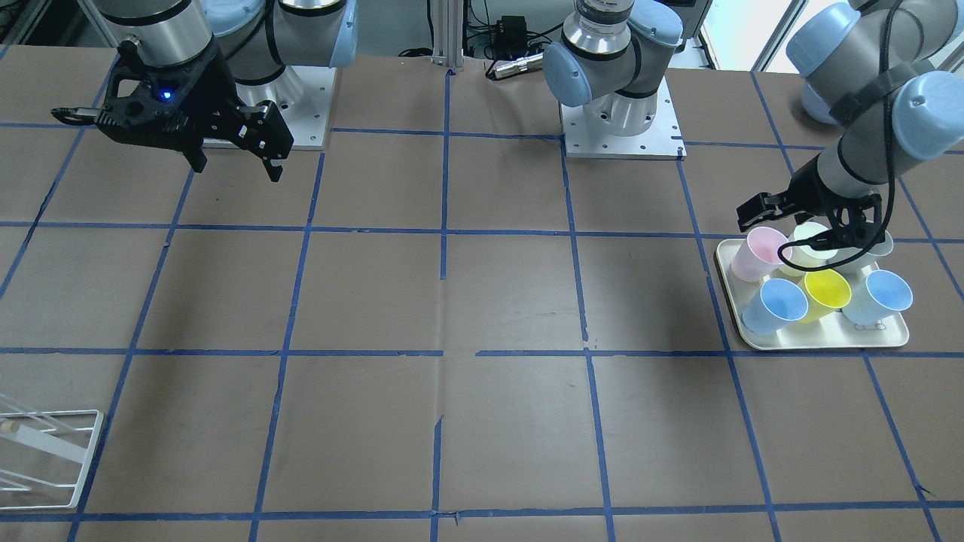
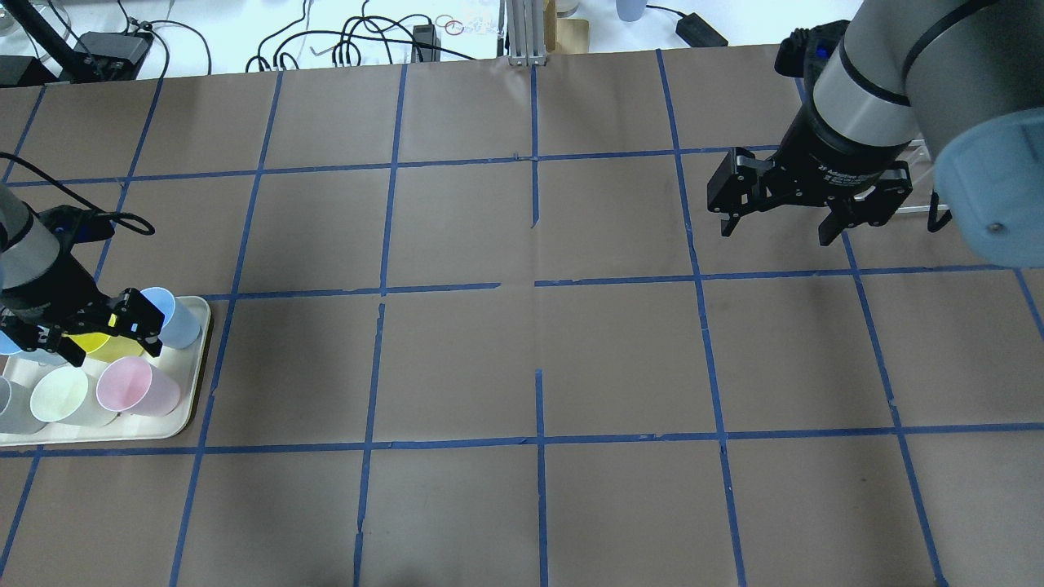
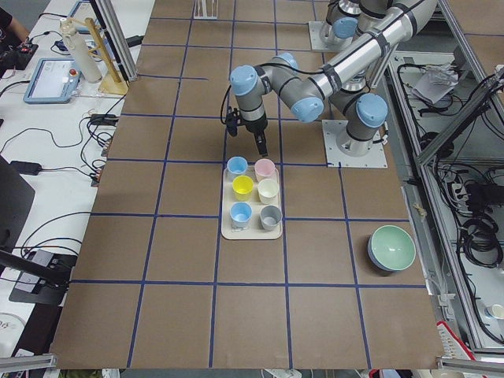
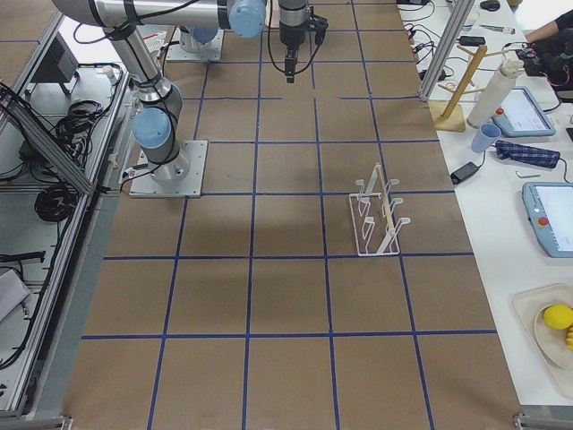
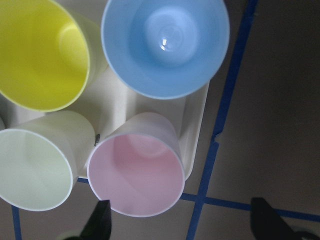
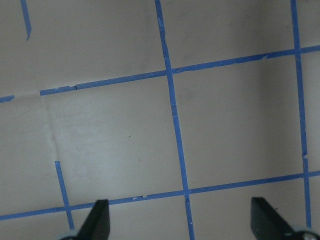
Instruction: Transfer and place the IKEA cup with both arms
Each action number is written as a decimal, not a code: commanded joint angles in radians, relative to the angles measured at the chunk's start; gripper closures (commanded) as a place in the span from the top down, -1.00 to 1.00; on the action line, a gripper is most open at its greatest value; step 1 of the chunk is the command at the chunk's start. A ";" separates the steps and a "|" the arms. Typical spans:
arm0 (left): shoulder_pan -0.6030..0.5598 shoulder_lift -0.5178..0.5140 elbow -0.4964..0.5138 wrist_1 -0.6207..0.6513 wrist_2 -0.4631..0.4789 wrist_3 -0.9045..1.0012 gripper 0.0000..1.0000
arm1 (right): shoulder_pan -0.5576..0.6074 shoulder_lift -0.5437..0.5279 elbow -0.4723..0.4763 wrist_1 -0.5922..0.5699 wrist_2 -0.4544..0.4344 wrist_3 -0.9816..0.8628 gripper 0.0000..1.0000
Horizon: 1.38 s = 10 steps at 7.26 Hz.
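Note:
The pale pink IKEA cup (image 1: 757, 252) stands upright at a corner of a cream tray (image 1: 828, 340). It also shows in the overhead view (image 2: 139, 387), the left side view (image 3: 264, 168) and the left wrist view (image 5: 137, 172). My left gripper (image 1: 809, 233) (image 2: 98, 338) (image 5: 182, 225) hovers open above the cups on the tray. In its wrist view the pink cup lies just ahead of the gap, nearer one finger (image 5: 102, 222), and is not touched. My right gripper (image 1: 237, 167) (image 2: 775, 216) (image 6: 180, 225) is open and empty, high over bare table on the far side.
The tray also holds a pale yellow cup (image 1: 809, 239), a bright yellow cup (image 1: 825, 290), two light blue cups (image 1: 776, 305) (image 1: 881, 293) and a grey cup (image 3: 271, 216). A white wire rack (image 4: 376, 215) stands near my right arm. A green bowl (image 3: 392, 248) sits beyond the tray.

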 commanded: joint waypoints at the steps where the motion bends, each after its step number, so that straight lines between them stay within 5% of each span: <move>1: -0.133 0.004 0.225 -0.262 -0.011 -0.176 1.00 | 0.000 0.000 0.002 0.000 0.001 -0.001 1.00; 4: -0.387 0.000 0.350 -0.293 -0.086 -0.452 1.00 | -0.002 0.000 0.000 -0.001 0.003 -0.001 1.00; 6: -0.527 0.018 0.332 -0.127 -0.094 -0.440 1.00 | -0.002 -0.002 0.002 -0.001 0.003 0.005 1.00; 8: -0.560 0.021 0.336 -0.111 -0.180 -0.437 1.00 | -0.002 -0.002 0.002 -0.003 -0.004 0.007 1.00; 10: -0.560 0.030 0.329 -0.114 -0.172 -0.435 1.00 | -0.002 0.000 0.002 -0.003 -0.008 0.007 1.00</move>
